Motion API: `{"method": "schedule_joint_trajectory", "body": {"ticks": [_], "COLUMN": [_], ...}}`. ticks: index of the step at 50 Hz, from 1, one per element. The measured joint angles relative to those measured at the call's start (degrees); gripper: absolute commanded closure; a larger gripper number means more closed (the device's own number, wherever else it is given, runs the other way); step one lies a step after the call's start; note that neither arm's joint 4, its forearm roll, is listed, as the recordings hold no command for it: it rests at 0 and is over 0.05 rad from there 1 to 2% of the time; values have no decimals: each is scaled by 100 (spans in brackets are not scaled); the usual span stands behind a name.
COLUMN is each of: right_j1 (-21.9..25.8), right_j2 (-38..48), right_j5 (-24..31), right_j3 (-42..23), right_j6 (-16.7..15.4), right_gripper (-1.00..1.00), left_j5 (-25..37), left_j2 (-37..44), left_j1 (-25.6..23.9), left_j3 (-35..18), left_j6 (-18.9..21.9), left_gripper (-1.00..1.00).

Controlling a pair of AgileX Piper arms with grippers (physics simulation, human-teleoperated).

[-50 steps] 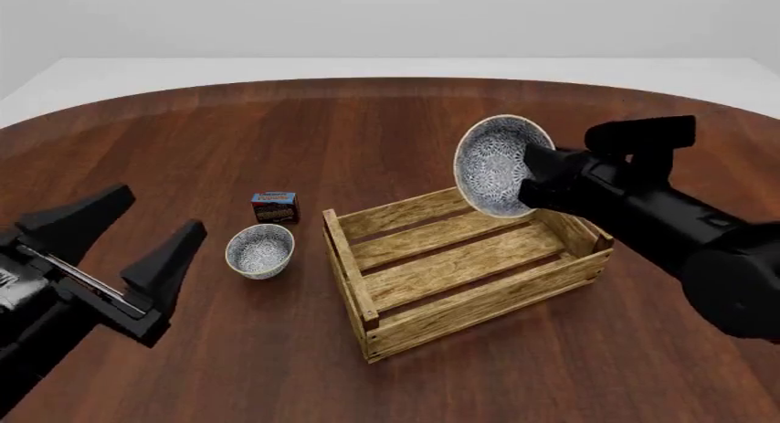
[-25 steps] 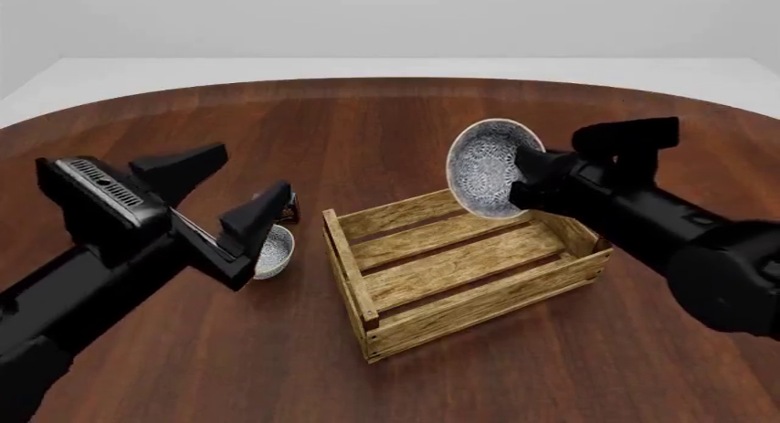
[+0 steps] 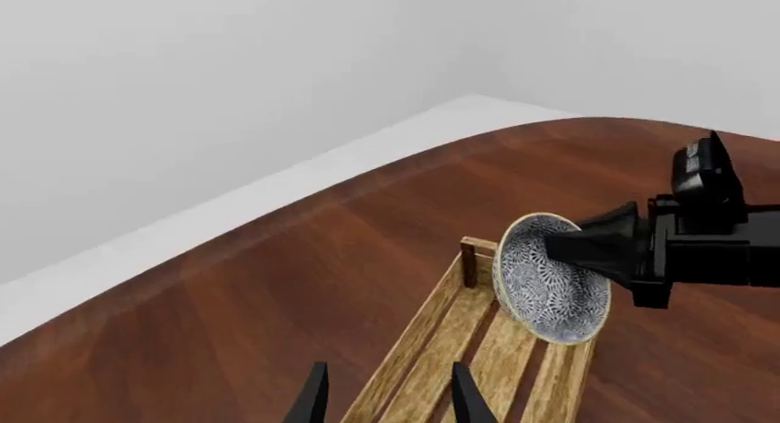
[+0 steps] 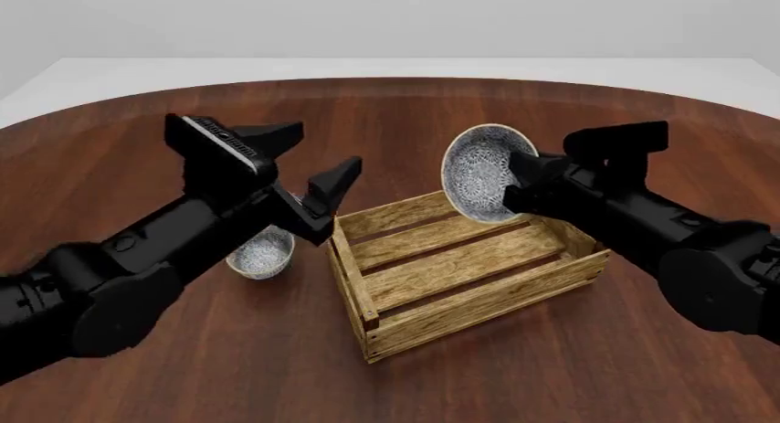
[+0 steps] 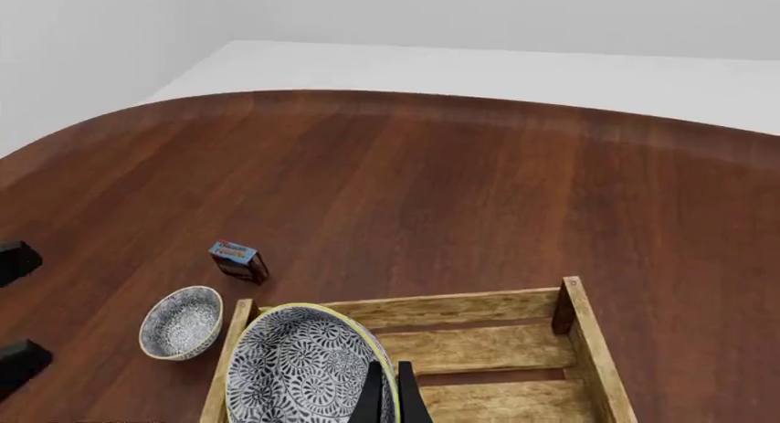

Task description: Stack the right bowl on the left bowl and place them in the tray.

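The task is judged to be at an early stage: nothing is stacked yet. The right bowl (image 4: 484, 175), patterned blue-grey and tilted on edge, is held clamped at its rim by the right hand (image 4: 527, 183) above the tray (image 4: 365, 306). The left bowl (image 4: 259, 252) sits on the tabletop (image 4: 183, 368) beside the tray. The left hand (image 4: 314, 181) hovers nearby, fingers apart, empty.
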Motion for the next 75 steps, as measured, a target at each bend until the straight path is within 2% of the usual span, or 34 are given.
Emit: {"method": "schedule_joint_trajectory", "body": {"ticks": [18,45,75], "right_j1": [39,109,151], "right_j2": [61,138,234], "right_j5": [-27,-59,-84], "right_j3": [5,7,21], "right_j6": [11,27,13], "right_gripper": [100,100,100], "left_j5": [-11,408,541], "left_j2": [1087,2014,2940], "left_j1": [-254,-684,-712], "left_j3": [-696,-1686,-2411], "left_j6": [-57,-360,-530], "left_gripper": [-100,-100,-100]}}
